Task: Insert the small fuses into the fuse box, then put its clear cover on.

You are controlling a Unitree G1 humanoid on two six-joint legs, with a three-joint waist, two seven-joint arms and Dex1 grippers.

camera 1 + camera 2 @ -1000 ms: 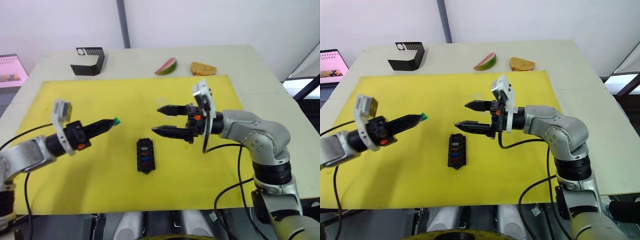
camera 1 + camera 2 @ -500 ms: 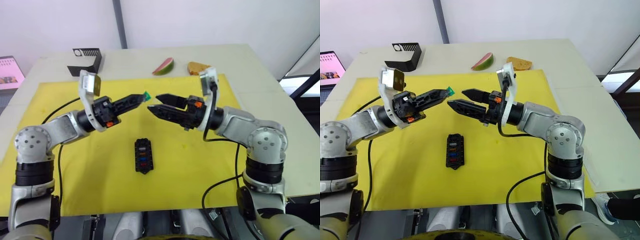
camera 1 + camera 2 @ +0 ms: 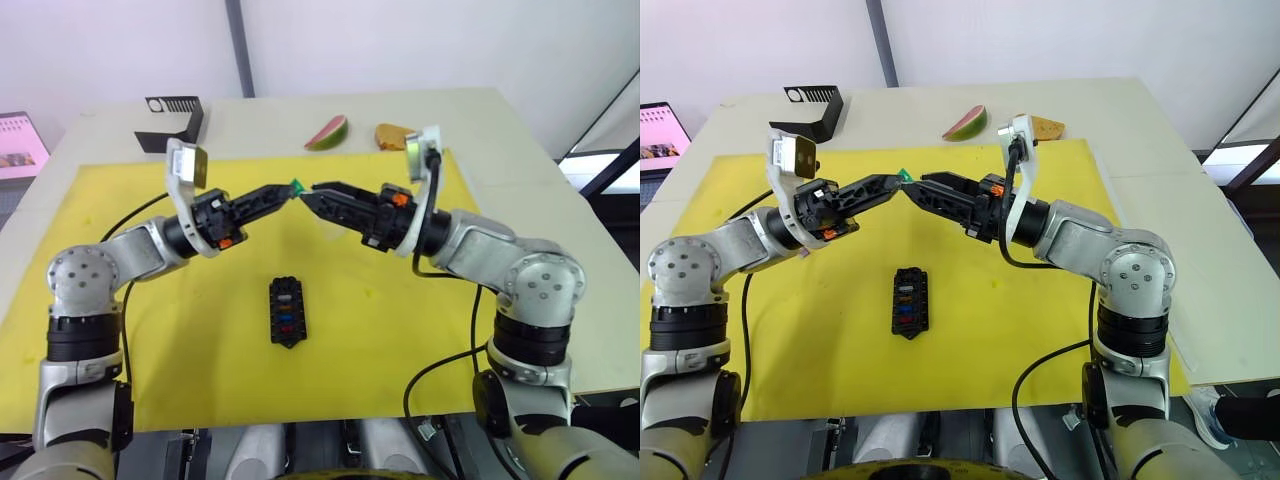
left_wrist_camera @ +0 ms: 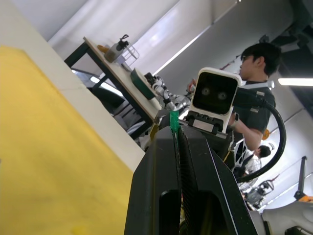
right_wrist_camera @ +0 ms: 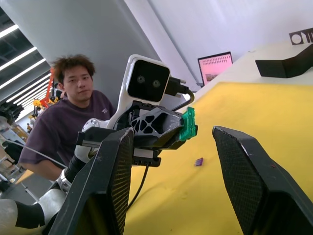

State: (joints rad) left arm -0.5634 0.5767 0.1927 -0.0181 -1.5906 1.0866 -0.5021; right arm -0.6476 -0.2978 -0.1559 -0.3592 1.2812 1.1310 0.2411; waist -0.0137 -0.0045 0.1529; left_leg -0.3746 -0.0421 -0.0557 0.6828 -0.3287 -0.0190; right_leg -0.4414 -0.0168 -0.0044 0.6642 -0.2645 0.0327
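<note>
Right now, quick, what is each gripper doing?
Left gripper: shut on the green fuse, held up above the yellow mat.
Right gripper: open, holding nothing, its tips at the fuse.

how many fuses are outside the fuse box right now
2. A tiny green translucent plastic fuse is pinched in the left end effector; a tiny purple plastic fuse lies on the yellow mat. Others may be hidden behind the arms.

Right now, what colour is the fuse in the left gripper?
Green. The fuse shows best in the right wrist view, pinched in the left gripper.
</note>
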